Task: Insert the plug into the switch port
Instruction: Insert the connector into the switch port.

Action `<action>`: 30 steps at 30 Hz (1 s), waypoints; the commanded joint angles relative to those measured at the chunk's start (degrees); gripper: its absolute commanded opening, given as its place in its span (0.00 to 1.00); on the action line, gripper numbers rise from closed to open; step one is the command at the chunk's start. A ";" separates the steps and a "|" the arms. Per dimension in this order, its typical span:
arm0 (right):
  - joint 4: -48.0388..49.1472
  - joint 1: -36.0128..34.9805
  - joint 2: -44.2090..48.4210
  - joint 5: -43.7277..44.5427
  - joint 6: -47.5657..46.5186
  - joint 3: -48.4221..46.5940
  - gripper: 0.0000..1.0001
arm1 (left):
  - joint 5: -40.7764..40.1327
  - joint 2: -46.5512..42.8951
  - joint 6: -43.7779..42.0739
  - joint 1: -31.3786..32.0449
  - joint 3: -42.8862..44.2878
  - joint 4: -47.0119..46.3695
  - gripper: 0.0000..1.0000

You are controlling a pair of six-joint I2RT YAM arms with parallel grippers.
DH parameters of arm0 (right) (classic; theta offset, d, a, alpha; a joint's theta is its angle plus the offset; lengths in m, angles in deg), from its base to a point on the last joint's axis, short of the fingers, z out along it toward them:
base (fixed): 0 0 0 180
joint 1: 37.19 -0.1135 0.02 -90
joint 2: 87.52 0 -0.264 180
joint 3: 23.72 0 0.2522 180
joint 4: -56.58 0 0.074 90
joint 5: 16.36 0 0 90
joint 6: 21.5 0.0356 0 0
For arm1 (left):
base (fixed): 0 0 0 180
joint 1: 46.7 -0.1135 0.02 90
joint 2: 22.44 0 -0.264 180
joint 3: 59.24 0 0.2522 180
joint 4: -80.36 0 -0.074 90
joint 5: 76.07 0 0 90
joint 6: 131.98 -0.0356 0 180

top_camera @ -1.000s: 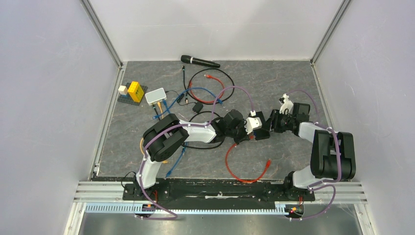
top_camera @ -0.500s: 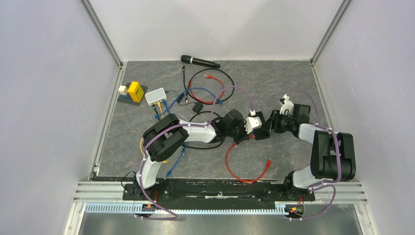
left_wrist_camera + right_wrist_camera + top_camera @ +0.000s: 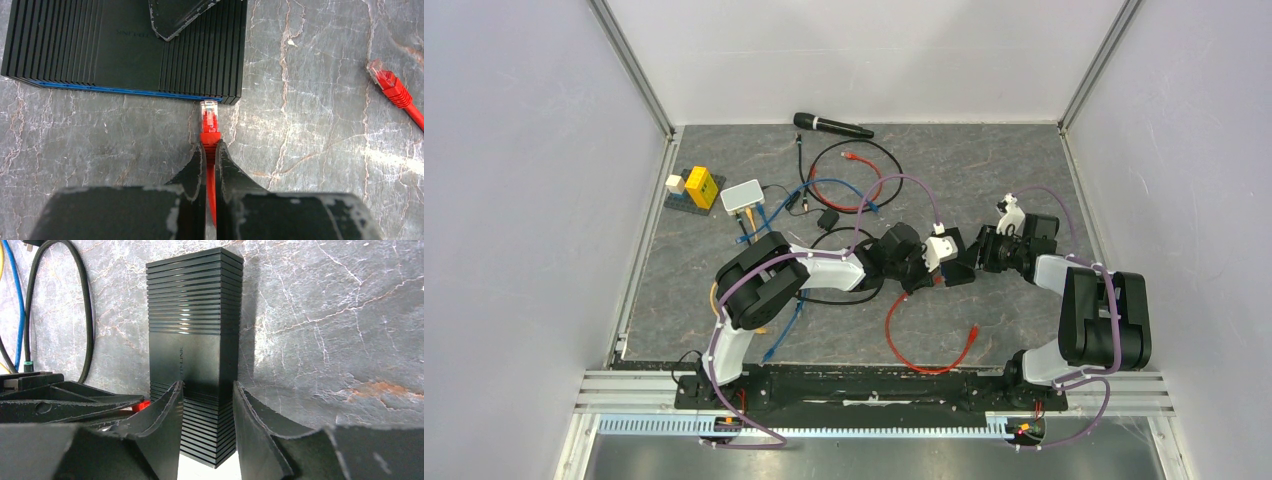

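Observation:
A black ribbed switch [image 3: 125, 50] lies flat on the grey table. Its blue-edged front side [image 3: 150, 91] faces my left gripper; the switch port itself is not visible. My left gripper [image 3: 210, 145] is shut on the red plug [image 3: 209, 117], whose clear tip sits at that blue edge near the right end. My right gripper [image 3: 207, 385] is closed on the switch [image 3: 192, 340], with one fingertip over its top and the other at its outer long side. One of its fingers [image 3: 175, 17] shows over the switch's top. In the top view both grippers [image 3: 936, 278] [image 3: 972, 262] meet at mid-table.
The red cable loops toward the near edge, and its other plug [image 3: 385, 80] lies loose on the right. At the back left are a white box [image 3: 742, 196] with blue cables, a yellow block [image 3: 701, 186], black cable loops [image 3: 85, 315] and a microphone [image 3: 832, 125].
The right gripper has narrowed slightly on the switch. The left gripper and plug have stayed put.

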 commanded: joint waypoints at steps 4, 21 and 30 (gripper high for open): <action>-7.13 -1.09 -2.10 4.60 -1.51 3.27 0.41 | -0.84 -5.12 1.43 0.38 -0.31 -8.05 0.02; -4.82 -1.05 -3.09 0.44 0.37 5.70 0.41 | 0.24 -0.65 3.04 0.38 -0.11 -9.94 0.02; -2.33 -1.18 -3.49 -2.21 2.21 8.58 0.40 | -1.16 2.06 2.82 0.36 2.24 -9.77 0.02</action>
